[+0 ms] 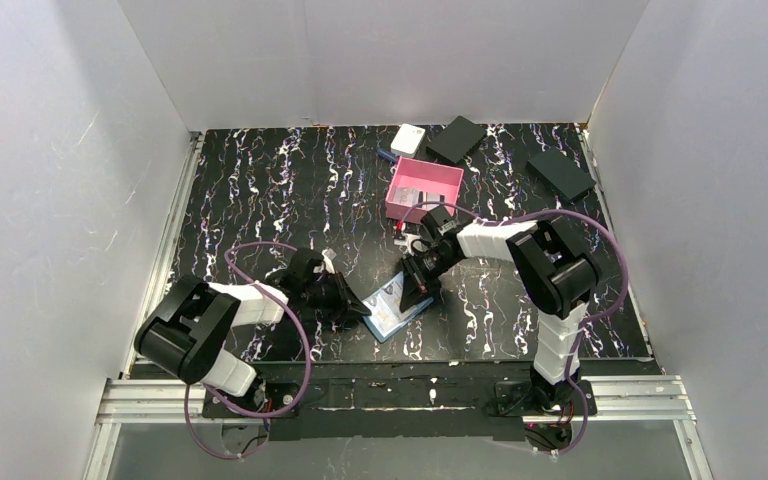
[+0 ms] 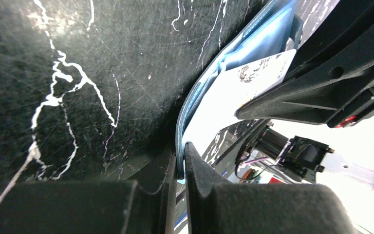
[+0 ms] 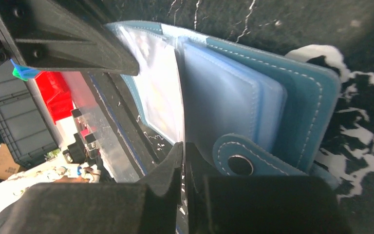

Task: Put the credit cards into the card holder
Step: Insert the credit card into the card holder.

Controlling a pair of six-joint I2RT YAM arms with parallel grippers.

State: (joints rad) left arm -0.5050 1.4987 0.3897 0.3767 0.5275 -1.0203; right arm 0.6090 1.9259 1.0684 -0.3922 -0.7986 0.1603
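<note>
Card holder [image 1: 392, 318] lies open on the counter [image 1: 260, 190] near the arm bases, between both claws and touching each. Left claw [image 2: 181, 163], arm low and reaching inward, is clamped on its blue outer edge. Right claw [image 3: 184, 151], tilted steeply down, has its jaws together at a clear sleeve holding a pale credit card [image 2: 265, 73]; whether it pinches anything I cannot tell

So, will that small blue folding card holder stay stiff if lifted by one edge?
Probably floppy: the blue stitched card holder bows where the left fingers pinch its edge. Its glossy plastic sleeves look slick, so they may fan open or slip.
</note>
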